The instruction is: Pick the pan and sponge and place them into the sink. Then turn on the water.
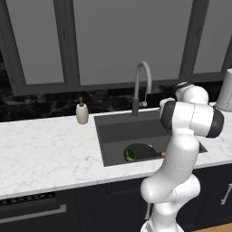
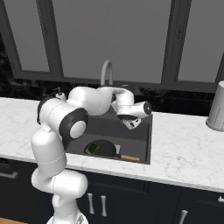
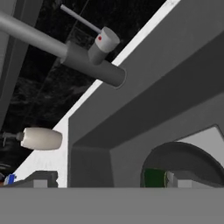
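**Pan and sponge lie in the basin; pincer hangs wide above it**

The round shallow black frying pan (image 2: 103, 148) sits on the floor of the large dark grey recessed sink (image 2: 140, 131), toward its front, with its short tan handle pointing right. The small dark green and yellow sponge (image 2: 91, 148) rests inside the pan at its left side. The white arm's two-finger pincer (image 2: 131, 124) hangs over the sink's rear part, jaws spread wide and holding nothing, apart from the pan. Behind it rises the grey gooseneck faucet (image 1: 141, 86), its lever showing a red dot in the hand view. A beige soap dispenser bottle (image 1: 82, 112) stands on the white marble surface (image 1: 45, 149) left of the sink.
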Robot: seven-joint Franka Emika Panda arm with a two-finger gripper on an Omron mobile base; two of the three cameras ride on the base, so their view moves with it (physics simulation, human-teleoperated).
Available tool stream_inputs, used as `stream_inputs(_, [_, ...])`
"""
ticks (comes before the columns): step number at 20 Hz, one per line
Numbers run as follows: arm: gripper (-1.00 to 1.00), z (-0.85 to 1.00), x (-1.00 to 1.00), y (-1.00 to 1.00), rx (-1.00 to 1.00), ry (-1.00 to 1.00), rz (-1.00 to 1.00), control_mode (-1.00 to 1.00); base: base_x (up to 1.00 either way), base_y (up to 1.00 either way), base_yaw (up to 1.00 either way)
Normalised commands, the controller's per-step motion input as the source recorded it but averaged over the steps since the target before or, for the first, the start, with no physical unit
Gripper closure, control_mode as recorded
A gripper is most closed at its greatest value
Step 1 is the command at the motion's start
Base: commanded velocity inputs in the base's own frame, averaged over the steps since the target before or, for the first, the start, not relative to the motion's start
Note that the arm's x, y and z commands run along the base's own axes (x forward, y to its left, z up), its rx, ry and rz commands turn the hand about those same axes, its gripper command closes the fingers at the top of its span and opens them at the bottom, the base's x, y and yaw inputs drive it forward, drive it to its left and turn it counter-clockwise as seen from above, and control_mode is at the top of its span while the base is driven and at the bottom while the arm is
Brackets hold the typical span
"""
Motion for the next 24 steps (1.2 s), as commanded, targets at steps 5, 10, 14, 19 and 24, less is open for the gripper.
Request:
stream_inputs(5, [-1.00, 0.00, 0.16, 0.00, -0.01, 0.00, 0.00, -1.00, 0.00, 0.00, 0.00])
stream_inputs(10, [-1.00, -0.03, 0.18, 0.00, 0.00, 0.00, 0.00, -1.00, 0.00, 0.00, 0.00])
stream_inputs(14, [-1.00, -0.03, 0.25, 0.00, 0.00, 0.00, 0.00, -1.00, 0.00, 0.00, 0.00])
stream_inputs(19, [-1.00, -0.08, 0.28, 0.00, 0.00, 0.00, 0.00, -1.00, 0.00, 0.00, 0.00])
stream_inputs(24, [-1.00, -0.10, 0.25, 0.00, 0.00, 0.00, 0.00, -1.00, 0.00, 0.00, 0.00])
